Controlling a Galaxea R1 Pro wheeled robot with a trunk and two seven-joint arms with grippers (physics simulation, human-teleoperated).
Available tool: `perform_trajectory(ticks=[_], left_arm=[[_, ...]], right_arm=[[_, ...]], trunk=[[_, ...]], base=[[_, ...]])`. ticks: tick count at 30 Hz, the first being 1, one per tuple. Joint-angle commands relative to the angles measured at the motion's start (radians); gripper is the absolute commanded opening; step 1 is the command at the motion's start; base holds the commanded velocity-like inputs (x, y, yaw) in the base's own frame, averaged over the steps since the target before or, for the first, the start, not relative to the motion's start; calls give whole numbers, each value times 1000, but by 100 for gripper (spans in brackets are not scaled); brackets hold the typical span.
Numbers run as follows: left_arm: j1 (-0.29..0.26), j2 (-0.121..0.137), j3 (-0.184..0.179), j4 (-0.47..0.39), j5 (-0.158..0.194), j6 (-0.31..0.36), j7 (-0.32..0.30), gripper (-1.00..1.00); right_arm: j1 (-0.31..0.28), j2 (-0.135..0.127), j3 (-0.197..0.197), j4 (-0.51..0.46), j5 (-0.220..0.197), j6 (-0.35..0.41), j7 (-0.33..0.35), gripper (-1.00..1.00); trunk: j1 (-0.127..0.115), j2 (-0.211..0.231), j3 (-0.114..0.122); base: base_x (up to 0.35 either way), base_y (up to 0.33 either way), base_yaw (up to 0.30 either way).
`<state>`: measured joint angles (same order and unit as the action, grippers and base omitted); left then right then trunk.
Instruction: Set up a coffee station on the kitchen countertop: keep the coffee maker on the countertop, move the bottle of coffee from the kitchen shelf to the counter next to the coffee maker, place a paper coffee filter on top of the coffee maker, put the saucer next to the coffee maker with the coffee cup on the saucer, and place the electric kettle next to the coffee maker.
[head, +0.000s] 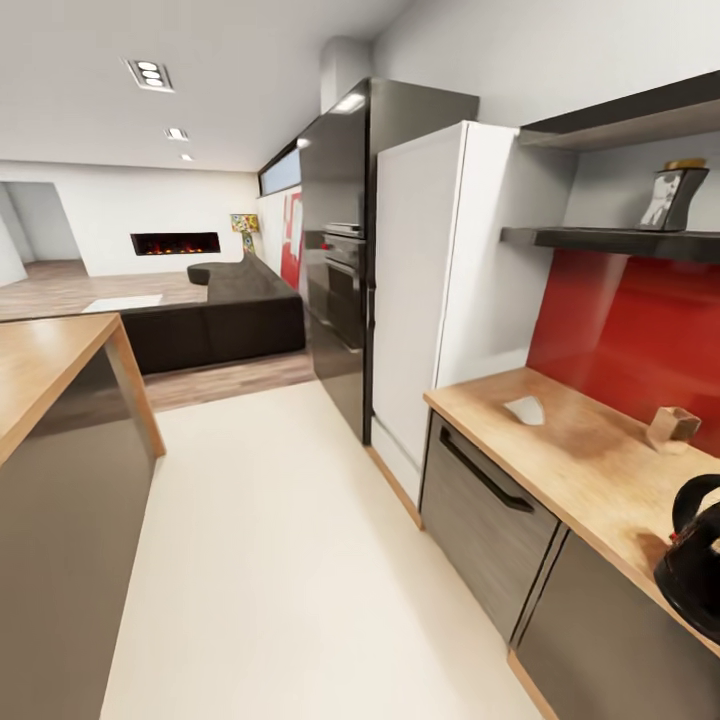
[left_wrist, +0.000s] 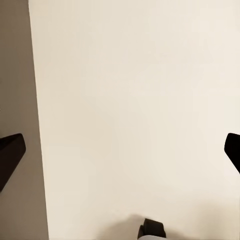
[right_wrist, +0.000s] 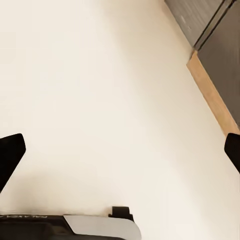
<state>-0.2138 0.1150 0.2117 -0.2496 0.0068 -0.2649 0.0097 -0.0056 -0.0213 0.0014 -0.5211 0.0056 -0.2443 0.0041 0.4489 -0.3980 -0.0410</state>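
At the right of the head frame, your table (head: 590, 470) holds the electric kettle (head: 695, 560), a paper coffee filter and a small box, while the coffee bottle (head: 672, 197) waits on the shelf (head: 620, 240) above, both pincers spread wide, empty.

On the countertop (head: 590, 470) at right, the paper coffee filter (head: 526, 409) lies farthest back, a small box (head: 671, 428) nearer the wall, the electric kettle (head: 695, 560) nearest; the bottle of coffee (head: 673, 196) stands on the shelf (head: 600, 239) above
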Motion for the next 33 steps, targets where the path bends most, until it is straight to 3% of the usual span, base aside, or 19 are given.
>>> perform_trajectory(ticks=[1,33], left_arm=[[-1,0,0,1,0,-4,1,100],[-1,0,0,2,-1,-4,1,100]], right_arm=[[-1,0,0,0,1,-3,0,100],[-1,0,0,3,1,-3,2,100]], trunk=[[1,-2,-2],[1,-2,-2]], base=[[312,169,-39],[323,131,-256]])
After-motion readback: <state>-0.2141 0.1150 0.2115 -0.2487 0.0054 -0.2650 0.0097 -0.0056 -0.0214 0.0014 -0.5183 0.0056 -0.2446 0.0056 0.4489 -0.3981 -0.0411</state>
